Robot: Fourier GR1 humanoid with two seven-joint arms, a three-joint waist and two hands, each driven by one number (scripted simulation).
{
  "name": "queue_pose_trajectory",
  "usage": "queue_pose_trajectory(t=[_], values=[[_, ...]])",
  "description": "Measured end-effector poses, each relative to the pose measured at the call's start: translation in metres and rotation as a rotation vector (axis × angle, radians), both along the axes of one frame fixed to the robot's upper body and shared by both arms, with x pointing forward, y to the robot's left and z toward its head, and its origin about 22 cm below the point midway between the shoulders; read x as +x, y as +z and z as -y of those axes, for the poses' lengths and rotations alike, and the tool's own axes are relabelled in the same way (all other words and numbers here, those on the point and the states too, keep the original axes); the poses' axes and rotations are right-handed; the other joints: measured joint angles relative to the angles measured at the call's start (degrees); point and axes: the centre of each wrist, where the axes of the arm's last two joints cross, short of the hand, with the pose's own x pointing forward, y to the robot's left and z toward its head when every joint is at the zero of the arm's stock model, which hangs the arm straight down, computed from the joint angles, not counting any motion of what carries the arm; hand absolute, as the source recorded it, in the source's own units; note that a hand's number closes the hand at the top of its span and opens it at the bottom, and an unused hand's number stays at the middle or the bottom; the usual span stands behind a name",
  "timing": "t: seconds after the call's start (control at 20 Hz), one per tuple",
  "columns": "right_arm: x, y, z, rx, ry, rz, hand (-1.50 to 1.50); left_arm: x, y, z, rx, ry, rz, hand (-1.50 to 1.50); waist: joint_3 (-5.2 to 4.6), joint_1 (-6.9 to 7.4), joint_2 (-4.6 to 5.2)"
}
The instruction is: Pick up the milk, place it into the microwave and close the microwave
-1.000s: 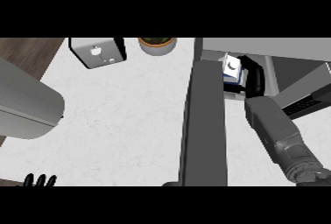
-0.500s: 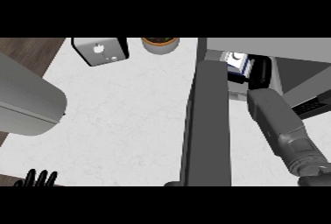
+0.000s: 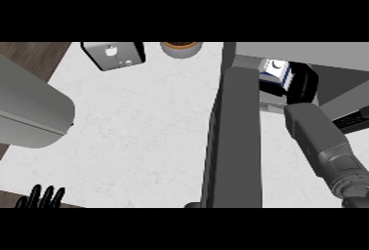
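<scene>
The milk (image 3: 275,72) is a small white and blue carton, standing just inside the open microwave (image 3: 324,54) at the upper right. My right hand (image 3: 303,83) is black and is curled against the carton's right side, holding it. Its grey forearm (image 3: 323,142) runs down to the lower right corner. The microwave's dark grey door (image 3: 234,141) stands open as a long slab down the middle of the view. Only the fingertips of my left hand (image 3: 43,197) show at the lower left edge, straight and resting.
A large grey rounded body (image 3: 30,111) fills the left side over the white counter (image 3: 137,132). At the back stand a dark box with white marks (image 3: 112,54) and a round plant pot with brown soil. Wooden edges show at the far left corners.
My right hand has carried the milk a little farther back and to the right, into the microwave's opening. The left hand has stayed in place.
</scene>
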Motion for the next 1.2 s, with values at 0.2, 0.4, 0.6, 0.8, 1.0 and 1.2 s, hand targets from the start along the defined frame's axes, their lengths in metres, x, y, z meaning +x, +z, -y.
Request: queue_pose_trajectory(t=[0.2,0.4,0.6,0.8,1.0,1.2], values=[[-0.021,-0.024,0.025,-0.086,-0.182,-0.135,-1.5,0.004,0.002,-0.001,0.012,-0.011,0.011,-1.5,-0.19,0.9,0.71],[-0.025,-0.03,0.023,-0.153,-0.213,-0.183,-1.5,0.009,0.002,-0.002,0.023,-0.026,0.014,-1.5,-0.04,2.09,0.68],[-0.012,-0.02,-0.005,-0.21,-0.036,-0.163,-1.5,0.012,-0.001,0.0,0.027,-0.032,0.008,-1.5,0.26,2.41,0.14],[-0.005,-0.014,-0.026,-0.214,0.085,-0.167,-1.5,0.016,-0.004,0.003,0.02,-0.032,0.007,-1.5,0.38,2.28,0.01],[-0.001,-0.011,-0.043,-0.194,0.174,-0.177,-1.5,0.02,-0.005,0.002,0.026,-0.023,0.016,-1.5,0.43,2.06,-0.11],[0.0,-0.011,-0.06,-0.143,0.251,-0.191,-1.5,0.023,-0.005,0.001,0.03,-0.025,0.023,-1.5,0.47,1.62,-0.25]])
